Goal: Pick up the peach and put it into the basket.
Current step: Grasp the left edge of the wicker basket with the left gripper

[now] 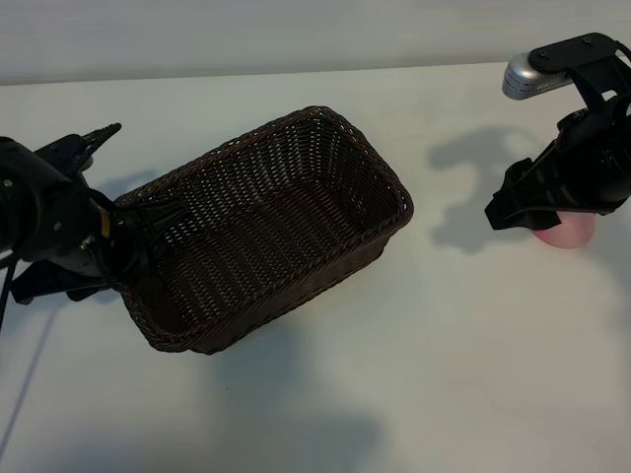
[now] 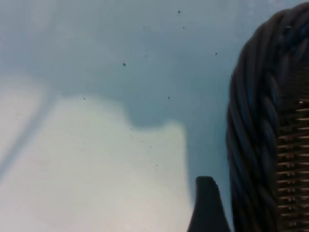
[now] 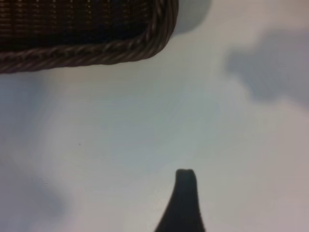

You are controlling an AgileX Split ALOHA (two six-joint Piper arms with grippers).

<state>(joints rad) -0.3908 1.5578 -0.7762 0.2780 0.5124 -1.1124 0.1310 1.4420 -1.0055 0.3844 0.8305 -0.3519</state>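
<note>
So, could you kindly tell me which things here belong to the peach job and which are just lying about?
Belonging to the job:
- peach, under the right gripper
- basket
- left gripper, at the basket's near end

Lying about:
- nothing but the white table

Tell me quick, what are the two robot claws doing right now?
Left gripper: open, at the rim of the large dark brown woven wicker basket, holding nothing.
Right gripper: open, over the small round pink peach; a grip cannot be told.
</note>
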